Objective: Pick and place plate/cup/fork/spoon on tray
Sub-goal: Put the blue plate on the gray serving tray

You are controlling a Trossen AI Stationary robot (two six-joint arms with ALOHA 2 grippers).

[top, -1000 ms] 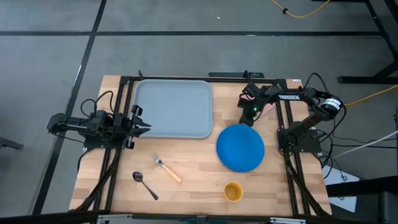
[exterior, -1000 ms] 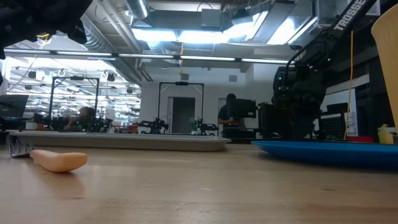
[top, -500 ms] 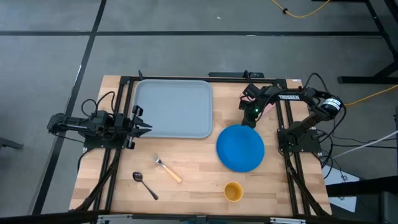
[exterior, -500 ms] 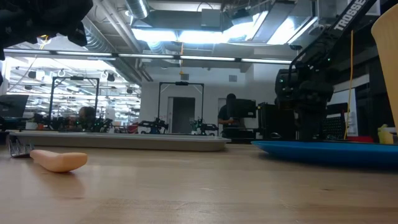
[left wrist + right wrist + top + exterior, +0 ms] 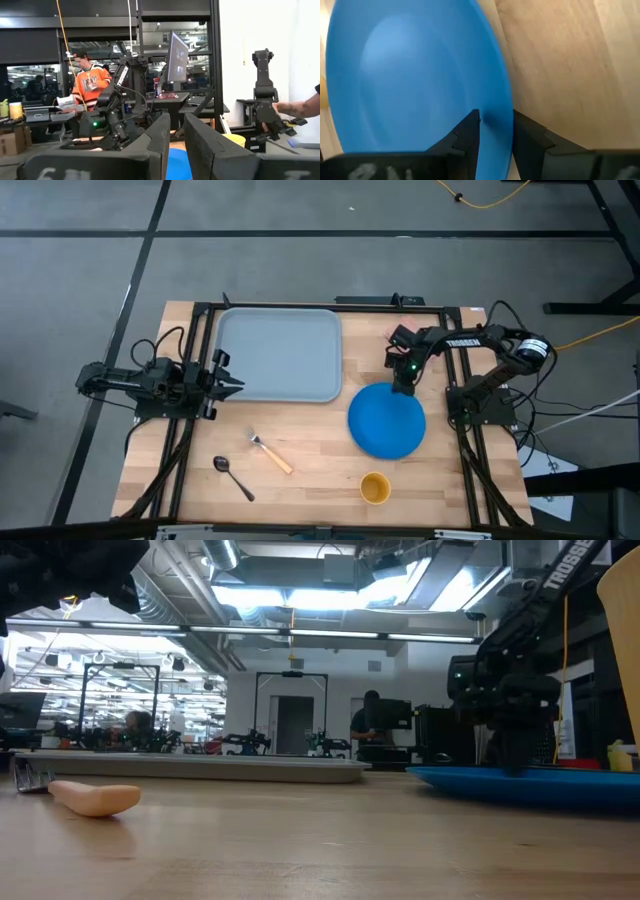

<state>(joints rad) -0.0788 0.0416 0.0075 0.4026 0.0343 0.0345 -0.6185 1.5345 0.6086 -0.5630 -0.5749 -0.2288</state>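
The blue plate (image 5: 386, 418) lies flat on the table, right of centre; it also shows in the low view (image 5: 530, 783). My right gripper (image 5: 403, 385) points down at the plate's far rim (image 5: 496, 122), open by a narrow gap, one finger over the plate's inside and one outside it. The grey-blue tray (image 5: 280, 355) lies at the far left. The fork (image 5: 270, 452), the dark spoon (image 5: 233, 477) and the yellow-orange cup (image 5: 375, 488) lie near the front edge. My left gripper (image 5: 232, 385) waits, open, beside the tray's near left corner.
A black frame (image 5: 200, 330) runs round the table's far and side edges. Bare wood lies between the tray and the plate. Beyond the table stand a person in an orange shirt (image 5: 90, 82) and a person's hand (image 5: 295, 107).
My right gripper has gone down and toward the table's near edge, from beside the plate's far side onto its far rim, with its fingers now astride the rim. The plate has stayed flat where it was.
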